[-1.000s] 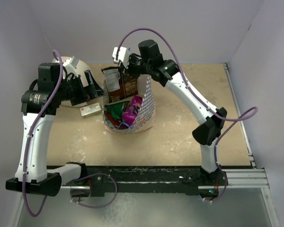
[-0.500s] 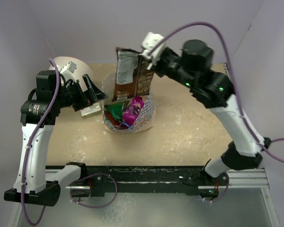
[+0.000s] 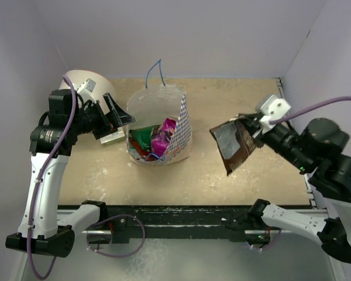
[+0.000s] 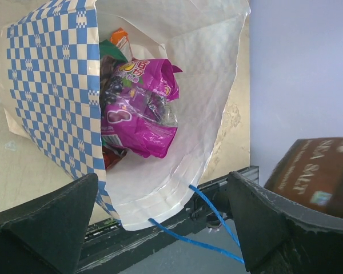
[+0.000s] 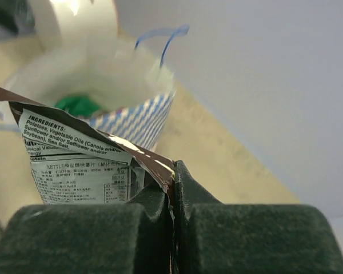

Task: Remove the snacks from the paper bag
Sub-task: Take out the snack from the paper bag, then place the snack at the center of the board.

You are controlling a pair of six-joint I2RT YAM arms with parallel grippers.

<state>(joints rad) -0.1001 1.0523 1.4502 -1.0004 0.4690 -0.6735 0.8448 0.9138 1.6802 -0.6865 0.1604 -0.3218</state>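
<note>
The white paper bag (image 3: 154, 104) with a blue checked band stands open mid-table. Inside it lie a magenta packet (image 3: 162, 138) and a green packet (image 3: 141, 137). My right gripper (image 3: 254, 126) is shut on the top edge of a dark brown packet (image 3: 234, 145) and holds it in the air to the right of the bag. The right wrist view shows the jaws (image 5: 172, 171) pinching that packet (image 5: 86, 165), with the bag (image 5: 131, 120) behind. My left gripper (image 3: 118, 114) is open at the bag's left rim. In the left wrist view (image 4: 163, 177) the bag's rim (image 4: 206, 85) lies between its fingers, and the magenta packet (image 4: 137, 108) shows inside.
A big white cylinder (image 3: 85, 85) stands at the back left behind my left arm. A small flat whitish box (image 3: 111, 137) lies just left of the bag. A metal rail (image 3: 292, 129) runs along the table's right edge, and walls close in on three sides.
My right arm has lifted the dark brown packet up out of the bag and swung it to the right, away from the bag. My left gripper has stayed at the bag's left rim.
</note>
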